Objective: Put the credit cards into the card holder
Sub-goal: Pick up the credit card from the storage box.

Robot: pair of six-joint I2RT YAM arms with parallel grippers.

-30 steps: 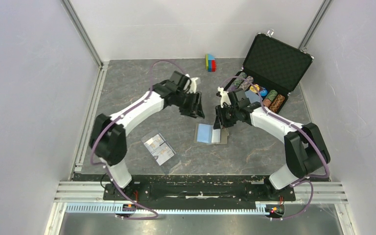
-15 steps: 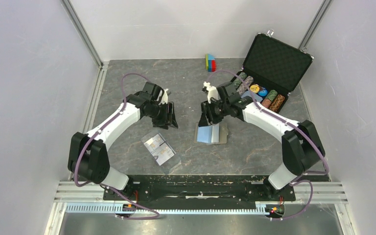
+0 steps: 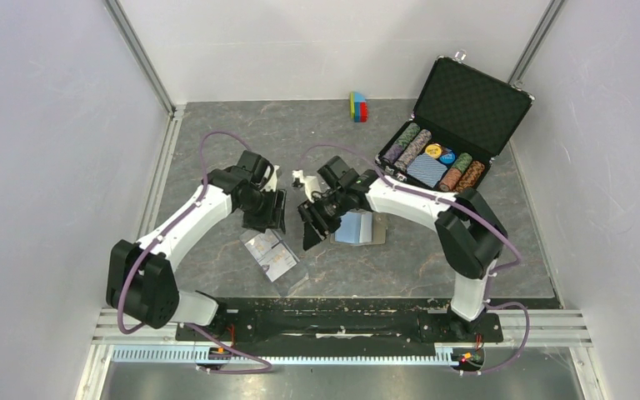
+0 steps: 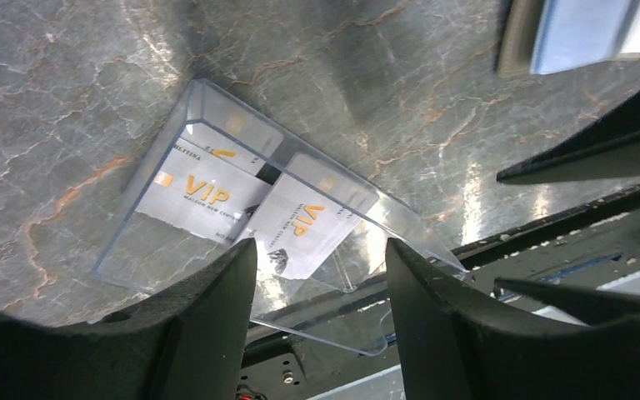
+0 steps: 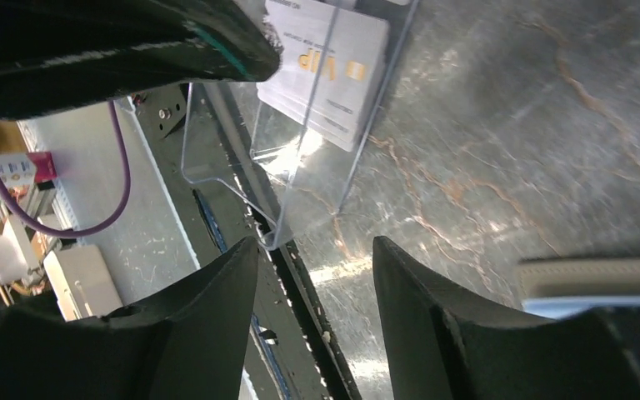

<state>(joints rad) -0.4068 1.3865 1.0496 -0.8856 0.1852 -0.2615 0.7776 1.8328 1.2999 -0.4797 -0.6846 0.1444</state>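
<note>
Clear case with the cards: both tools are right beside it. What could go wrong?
The left tool and right tool, both open, crowd one clear case and could collide. The credit cards lie flat, overlapping, inside its walls; a tool may shove the case or lift two cards. The right arm sits close by the card holder and might nudge it.

The left gripper [image 3: 272, 215] comes back from well beyond the clear case [image 3: 272, 255] to hang just over its far edge. The right gripper [image 3: 310, 231] swings in from well right of the case to just beside it, jaws now wider.
</note>
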